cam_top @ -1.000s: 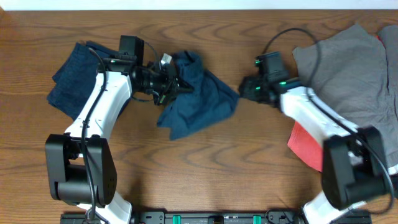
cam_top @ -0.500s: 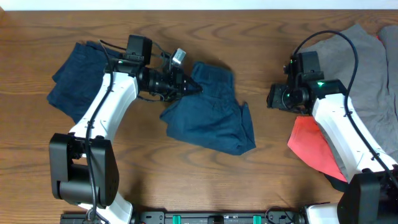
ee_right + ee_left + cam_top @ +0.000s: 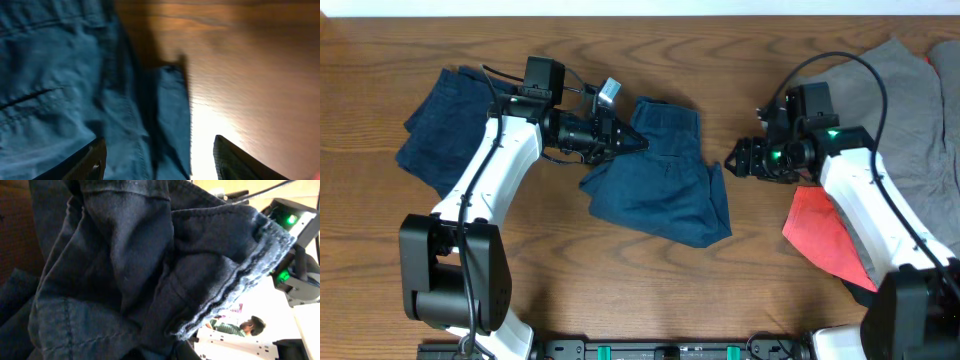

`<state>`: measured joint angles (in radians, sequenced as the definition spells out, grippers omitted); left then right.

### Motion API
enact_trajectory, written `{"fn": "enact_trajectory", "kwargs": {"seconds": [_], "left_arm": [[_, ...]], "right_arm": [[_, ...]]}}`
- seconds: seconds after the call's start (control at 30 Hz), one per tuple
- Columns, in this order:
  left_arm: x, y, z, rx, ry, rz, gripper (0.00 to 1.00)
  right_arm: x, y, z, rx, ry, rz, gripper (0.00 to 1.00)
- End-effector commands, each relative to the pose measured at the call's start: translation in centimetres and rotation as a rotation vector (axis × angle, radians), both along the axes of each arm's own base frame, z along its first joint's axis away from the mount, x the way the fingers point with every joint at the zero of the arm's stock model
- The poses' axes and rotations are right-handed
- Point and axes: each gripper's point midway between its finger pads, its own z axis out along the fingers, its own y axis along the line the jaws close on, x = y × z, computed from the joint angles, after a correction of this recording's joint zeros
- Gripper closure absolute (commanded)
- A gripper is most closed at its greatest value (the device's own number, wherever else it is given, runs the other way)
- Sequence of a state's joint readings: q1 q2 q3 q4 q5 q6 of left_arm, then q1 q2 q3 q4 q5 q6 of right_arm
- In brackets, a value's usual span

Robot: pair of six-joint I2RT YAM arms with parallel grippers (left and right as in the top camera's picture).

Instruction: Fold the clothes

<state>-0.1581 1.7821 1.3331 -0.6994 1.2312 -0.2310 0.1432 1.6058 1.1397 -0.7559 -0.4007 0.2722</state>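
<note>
Blue denim shorts [image 3: 660, 185] hang from my left gripper over the table's middle. My left gripper [image 3: 632, 142] is shut on their upper left edge; the left wrist view is filled with the dark denim [image 3: 130, 265]. My right gripper [image 3: 738, 160] is open and empty, just right of the shorts' right edge. In the right wrist view its fingers [image 3: 160, 160] straddle that edge of the shorts [image 3: 60, 85] above the wood. A folded dark blue garment [image 3: 440, 130] lies at the far left.
A grey garment [image 3: 890, 100] lies at the back right, with a red cloth [image 3: 820, 235] under my right arm. Bare wood [image 3: 650, 290] runs along the table's front.
The shorts were bunched between both grippers, then hung spread out. My right gripper let go, drew back right, and has now come back left towards the shorts' edge.
</note>
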Motion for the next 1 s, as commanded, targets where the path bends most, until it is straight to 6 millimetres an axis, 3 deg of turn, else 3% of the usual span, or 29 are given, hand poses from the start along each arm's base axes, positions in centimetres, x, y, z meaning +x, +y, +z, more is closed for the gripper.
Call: {"fn": "enact_trajectory", "kwargs": {"seconds": [0.0,0.23,0.4,0.57,0.77,0.8,0.87,0.97], "left_arm": [[-0.3,-0.1,1.0,-0.035,-0.021,-0.015,0.94],[-0.3,-0.1,1.0,-0.033,-0.021,-0.014,0.94],[-0.4,-0.1,0.9,-0.032,-0.021,-0.015,0.94],[-0.3,0.0,0.7,-0.017,-0.022,-0.010,0.93],[-0.3,0.5,-0.6,0.059,0.003,0.013,0.93],[-0.3,0.6,-0.7,0.066,0.001,0.016,0.93],[-0.2,0.7,-0.9,0.080,-0.002,0.021,0.93],[-0.1,0.8,-1.2,0.098,0.000,0.026,0.93]], "right_arm": [[0.1,3.0,-0.3,0.156,0.000,0.132,0.30],[3.4,5.6,-3.4,0.239,-0.077,0.213,0.25],[4.6,8.7,-3.9,0.422,-0.156,0.329,0.24],[4.5,11.3,-4.1,0.608,-0.198,0.438,0.22],[3.8,12.7,-5.6,0.658,-0.188,0.488,0.19],[3.8,12.8,-5.7,0.656,-0.186,0.490,0.20],[3.9,12.7,-5.8,0.653,-0.190,0.489,0.35],[4.0,12.5,-5.2,0.686,-0.193,0.487,0.72]]}}
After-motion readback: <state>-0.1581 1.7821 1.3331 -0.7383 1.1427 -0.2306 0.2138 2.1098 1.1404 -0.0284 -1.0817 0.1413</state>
